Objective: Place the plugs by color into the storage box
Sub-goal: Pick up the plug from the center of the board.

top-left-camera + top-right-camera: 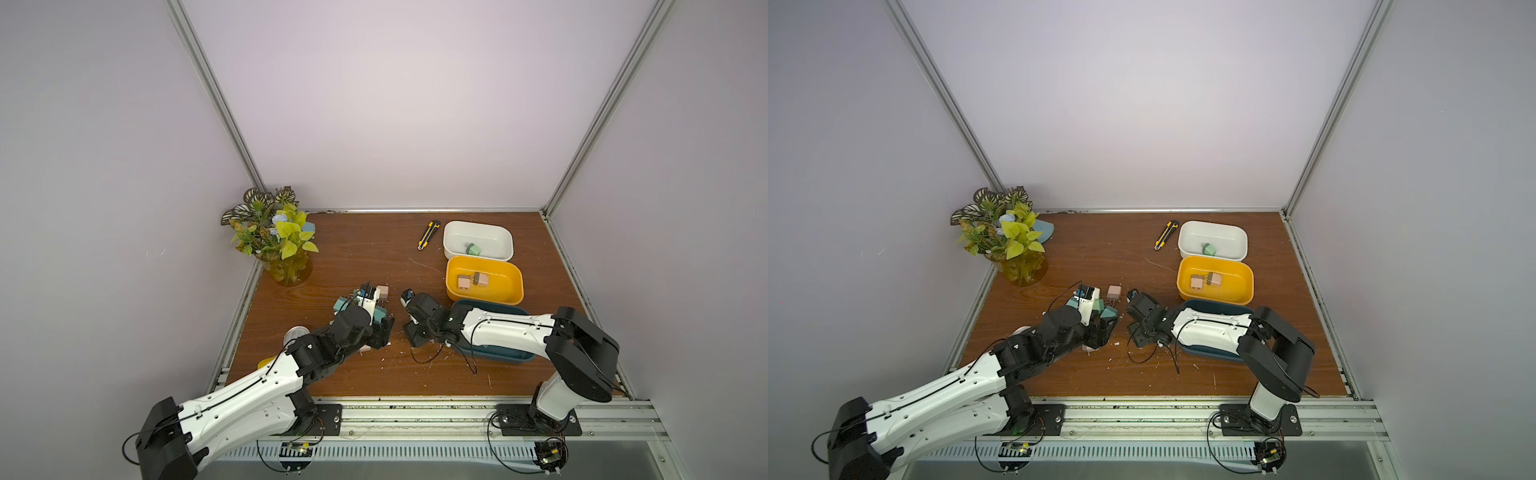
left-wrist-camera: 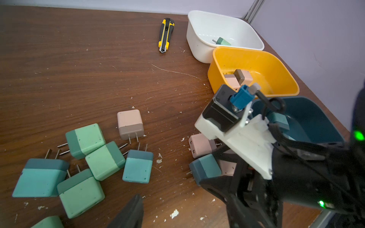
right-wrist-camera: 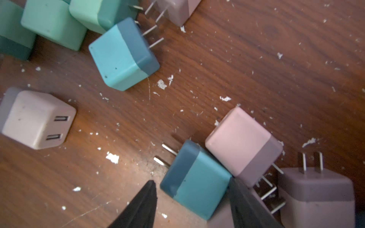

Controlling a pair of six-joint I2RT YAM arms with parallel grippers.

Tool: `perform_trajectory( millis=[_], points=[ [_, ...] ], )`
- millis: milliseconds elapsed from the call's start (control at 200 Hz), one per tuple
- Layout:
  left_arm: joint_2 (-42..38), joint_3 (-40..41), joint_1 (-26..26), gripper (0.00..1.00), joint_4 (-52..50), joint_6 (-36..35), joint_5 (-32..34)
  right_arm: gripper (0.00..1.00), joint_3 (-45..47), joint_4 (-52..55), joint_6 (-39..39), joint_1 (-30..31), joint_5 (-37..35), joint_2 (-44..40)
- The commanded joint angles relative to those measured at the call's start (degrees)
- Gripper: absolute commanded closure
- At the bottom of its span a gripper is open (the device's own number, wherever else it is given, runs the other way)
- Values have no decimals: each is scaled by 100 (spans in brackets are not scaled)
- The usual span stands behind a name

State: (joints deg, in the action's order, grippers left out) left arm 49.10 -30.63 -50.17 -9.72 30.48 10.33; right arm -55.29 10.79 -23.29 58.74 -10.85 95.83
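Teal on scuffed brown wood: my right claw [image 3: 191, 181] stands part-open astride a teal-blue plug [image 3: 197, 177]. One finger [image 3: 146, 201] is a sliver clear of it and the other seemingly against its far edge, not yet closed. A pink plug [image 3: 243, 142] leans on that same cube, which is why I judge the pinch needs care.

Along the right side of the surface [image 2: 79, 69] the sorting shows its logic. The white bin [image 1: 478, 226] holds one green plug [image 1: 473, 249] and the yellow bin [image 1: 484, 261] holds two pink plugs [image 1: 471, 280]. The dark teal bin [image 2: 320, 118], just beside my right arm, holds a teal plug [image 2: 279, 121], so this cube's bin is the nearest.

The unsorted heap [image 2: 88, 158] of green and teal lies under my left claw [image 1: 382, 332]. Only one of its fingers [image 2: 130, 212] shows, so I cannot tell how wide it stands. The utility knife [image 2: 166, 35] lies apart, untouched.
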Motion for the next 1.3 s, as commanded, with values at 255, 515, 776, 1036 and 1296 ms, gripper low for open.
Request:
perform_trajectory(
  millis=[255, 515, 776, 1036, 1296],
  points=[
    [15, -4, 66, 31, 12, 2, 137, 38, -299, 178, 62, 116, -357, 190],
    [223, -33, 63, 31, 251, -16, 129, 44, -369, 253, -5, 155, -421, 366],
    [253, -150, 68, 31, 118, -104, 199, 50, -399, 191, 31, 157, -349, 183],
    [244, -40, 81, 31, 291, -128, 198, 54, -504, 263, 26, 157, -426, 42],
    [230, -92, 86, 31, 355, -126, 228, 58, -709, 347, 96, 155, -328, -124]
  ],
)
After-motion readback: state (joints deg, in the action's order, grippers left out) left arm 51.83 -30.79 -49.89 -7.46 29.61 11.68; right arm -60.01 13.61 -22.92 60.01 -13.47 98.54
